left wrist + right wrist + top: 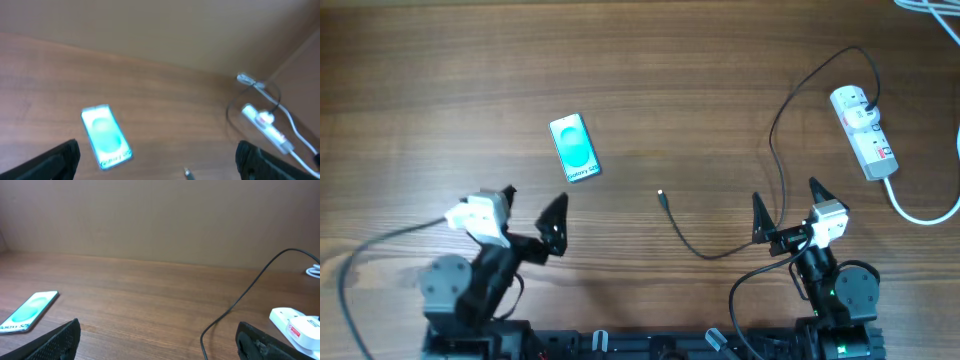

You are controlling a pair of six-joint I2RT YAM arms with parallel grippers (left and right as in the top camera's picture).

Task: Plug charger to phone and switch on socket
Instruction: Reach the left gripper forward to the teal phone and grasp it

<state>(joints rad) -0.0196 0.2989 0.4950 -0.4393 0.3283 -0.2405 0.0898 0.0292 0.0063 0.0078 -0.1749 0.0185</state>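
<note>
left gripper (533, 203) hangs well above the near left of the wooden table (440, 80), jaws spread wide and holding nothing; right gripper (786, 198) sits likewise at the near right, fingers apart and empty. the phone (574, 148) lies flat, screen up, just beyond the left gripper, its long axis running near to far, with the text end nearest the robot and swung slightly right. the charger (773, 140) runs from the far end of the socket (865, 132) and curves past the right gripper; its metal-tipped connector (661, 195) lies loose between the two grippers, tip pointing far-left, apart from the phone. the socket lies at the far right, slanting from far left to near right, its white cord (920, 214) leaving the near end.
</note>
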